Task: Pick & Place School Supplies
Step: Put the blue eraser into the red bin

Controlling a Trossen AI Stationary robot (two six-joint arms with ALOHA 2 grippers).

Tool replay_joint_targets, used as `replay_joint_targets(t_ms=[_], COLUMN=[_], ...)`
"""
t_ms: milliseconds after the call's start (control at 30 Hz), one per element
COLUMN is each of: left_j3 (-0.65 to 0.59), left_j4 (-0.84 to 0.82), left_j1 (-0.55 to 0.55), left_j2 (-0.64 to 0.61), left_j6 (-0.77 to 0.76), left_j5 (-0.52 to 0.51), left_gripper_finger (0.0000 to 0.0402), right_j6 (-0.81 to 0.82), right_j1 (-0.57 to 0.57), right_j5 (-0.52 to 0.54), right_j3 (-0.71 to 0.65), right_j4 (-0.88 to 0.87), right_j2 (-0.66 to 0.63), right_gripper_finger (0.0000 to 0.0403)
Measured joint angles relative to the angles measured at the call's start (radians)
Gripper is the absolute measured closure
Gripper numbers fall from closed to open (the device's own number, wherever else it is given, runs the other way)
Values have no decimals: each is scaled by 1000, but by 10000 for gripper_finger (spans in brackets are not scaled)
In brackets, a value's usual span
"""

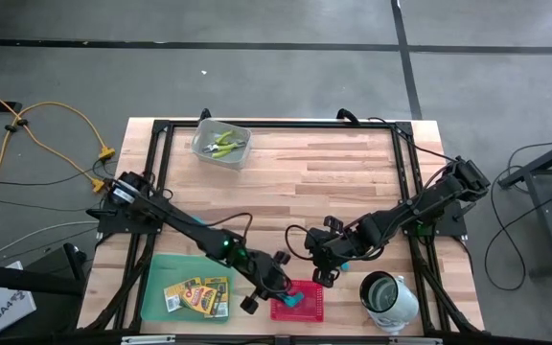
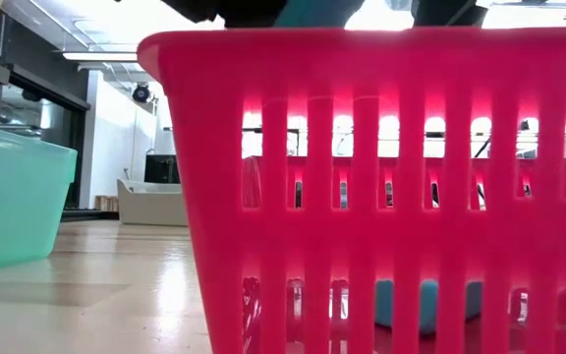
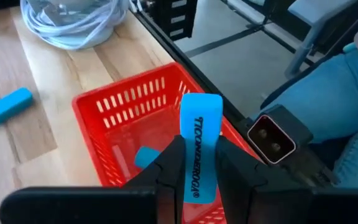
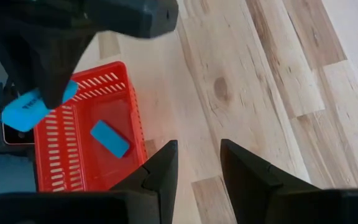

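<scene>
My left gripper (image 1: 288, 297) is shut on a light-blue oblong piece (image 3: 199, 146) and hangs over the red basket (image 1: 300, 305) at the table's near edge. A second blue piece (image 4: 109, 138) lies on the basket's floor, and a third (image 3: 5, 107) lies flat on the wood beside it. My right gripper (image 4: 197, 152) stands open over bare wood, just to the right of the basket and farther back. Yellow crayon boxes (image 1: 197, 295) lie in the green tray (image 1: 161, 278). Tools with yellow-green handles (image 1: 222, 144) lie in the clear tray. My left gripper pinches the blue piece between its two fingers (image 3: 173, 163), which sit on its two long sides at the lower half (image 3: 194, 186). The fingers slant down from the table's left and lie along the piece. Its upper end sticks out past the fingertips, printed face showing, clear of the basket.
A white-and-metal cup (image 1: 388, 297) stands right of the basket, near the front edge. The black frame rails (image 1: 405, 172) run along the table's sides. A person's blue-clad leg (image 3: 347, 93) shows beyond the near edge. The middle and far wood is bare except for the clear tray.
</scene>
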Motion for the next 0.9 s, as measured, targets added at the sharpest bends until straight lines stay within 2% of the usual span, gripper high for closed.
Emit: replay_joint_targets(t_ms=[433, 900], left_j3=[0, 0], left_j4=[37, 37], left_j1=[3, 18], left_j2=[75, 74], left_j6=[-2, -78], left_j5=[24, 24], left_gripper_finger=[339, 287], right_j6=[19, 27], right_j1=[5, 6], right_j5=[-7, -8], right_j3=[0, 0], right_j4=[7, 7], right_j2=[0, 0], right_gripper_finger=[291, 291])
